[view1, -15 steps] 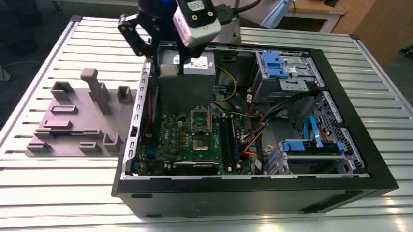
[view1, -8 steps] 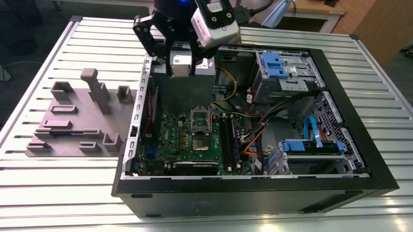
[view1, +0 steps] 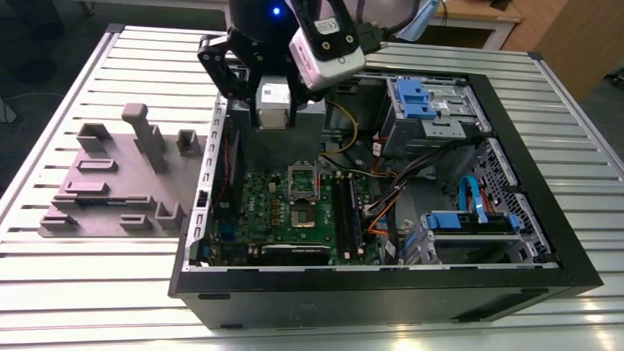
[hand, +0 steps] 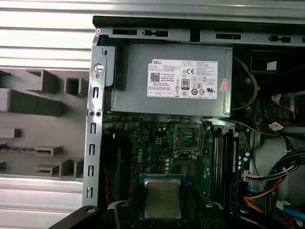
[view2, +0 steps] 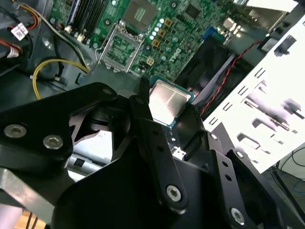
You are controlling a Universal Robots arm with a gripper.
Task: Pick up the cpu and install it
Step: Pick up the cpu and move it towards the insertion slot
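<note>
Holding the cpu (hand: 162, 197) in the gripper (view2: 167, 106), closed down to the chip's width and no further, with black fingers (view2: 143, 112) pressed against two opposite edges. Held flat, shiny metal lid facing both wrist cameras, with a thin bluish-green rim around it. Hangs in the air over the open computer case (view1: 390, 289), toward its far end in the exterior view, near the grey power supply (hand: 171, 78) and short of the socket frame (hand: 187, 138) on the green motherboard (hand: 157, 157); apparently touching none of them. Well apart from the grey fixture block (view1: 107, 183) lying on the slatted table (view1: 88, 292) at the exterior view's left.

Judged light and rigid: no sag or flex to expect, and hardly any load on the grip. Slippery along those thin edges, though, so likely to twist or slide out under a weak or uneven pinch. Probably fragile on the hidden underside, with contacts best left untouched, and liable to do harm if set down crooked. Best taken much as here: by the side edges, level, with modest force, never across the faces or by the corners
</note>
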